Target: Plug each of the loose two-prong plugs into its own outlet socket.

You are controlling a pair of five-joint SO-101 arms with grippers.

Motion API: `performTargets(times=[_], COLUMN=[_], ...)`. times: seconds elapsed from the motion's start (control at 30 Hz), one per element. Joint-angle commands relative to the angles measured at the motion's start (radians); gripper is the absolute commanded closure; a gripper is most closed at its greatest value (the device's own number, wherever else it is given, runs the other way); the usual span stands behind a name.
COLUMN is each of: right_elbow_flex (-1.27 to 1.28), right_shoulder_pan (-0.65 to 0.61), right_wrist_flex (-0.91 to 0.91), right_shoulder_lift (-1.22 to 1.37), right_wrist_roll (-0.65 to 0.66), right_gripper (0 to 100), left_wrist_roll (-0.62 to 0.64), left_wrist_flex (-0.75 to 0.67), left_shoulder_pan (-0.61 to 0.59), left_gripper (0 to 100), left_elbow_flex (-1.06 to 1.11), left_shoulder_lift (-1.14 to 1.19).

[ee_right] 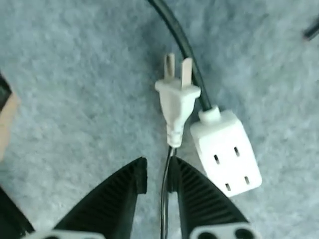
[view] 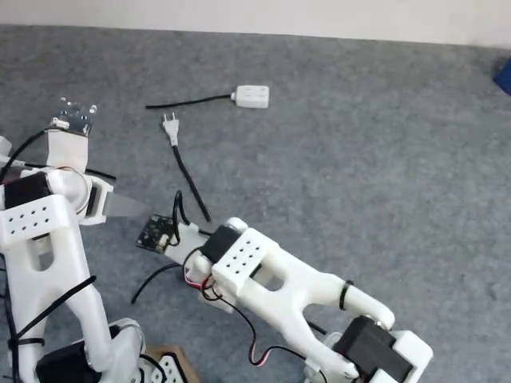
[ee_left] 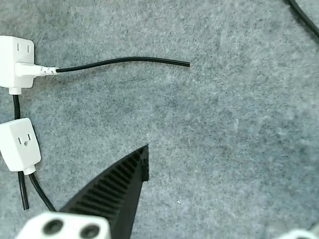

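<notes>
The right hand (ee_right: 158, 173) is hovering low over the worktop (ee_right: 70, 84). Its fingers (ee_right: 127, 191) are parted only narrowly and are straddling the thin cord (ee_right: 165, 199) just behind the white plug (ee_right: 177, 102). As far as I can judge, they are not clamping anything yet.

The plug is lying flat with its prongs pointing away from the hand. It is just beside an outlet block (ee_right: 227, 152) whose slots are facing upward. The block's thick black cable (ee_right: 182, 42) is running off past the prongs.

The cord looks limp, so gripping it would probably leave the prongs swinging. Closing on the plug's stiff body instead should keep them steady. The plug then needs lifting, turning prongs-down, and pressing straight into one slot pair. The block looks light and may skid under the push.

The left hand (ee_left: 219, 194) is spread wide and holding nothing. Below it are an occupied outlet (ee_left: 15, 57) and a vacant outlet (ee_left: 20, 144).

Farther off, a second loose plug (view: 169, 121) is lying left of centre. A further outlet (view: 251, 96) is lying to its right, toward the far edge.
</notes>
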Motion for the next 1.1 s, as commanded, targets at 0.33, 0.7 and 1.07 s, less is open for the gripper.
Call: performTargets(times=[0.33,0.7,1.07], right_elbow_flex=[0.012,0.137,0.102], right_shoulder_pan=[-0.007,0.012,0.050], right_wrist_flex=[-0.102,-0.239,-0.237], right_shoulder_lift=[-0.002,-0.001,-0.004], right_wrist_roll=[-0.018,-0.015,-0.012], right_gripper=[91.3,91.3,91.1], left_wrist_roll=[-0.008,-0.008,-0.008], left_wrist_flex=[-0.009,-0.008,0.012], left_shoulder_pan=[-0.007,-0.024,-0.022], left_gripper=[47,47,47], left_elbow_flex=[-0.002,-0.002,-0.004], left_shoulder_lift=[-0.021,-0.022,-0.022])
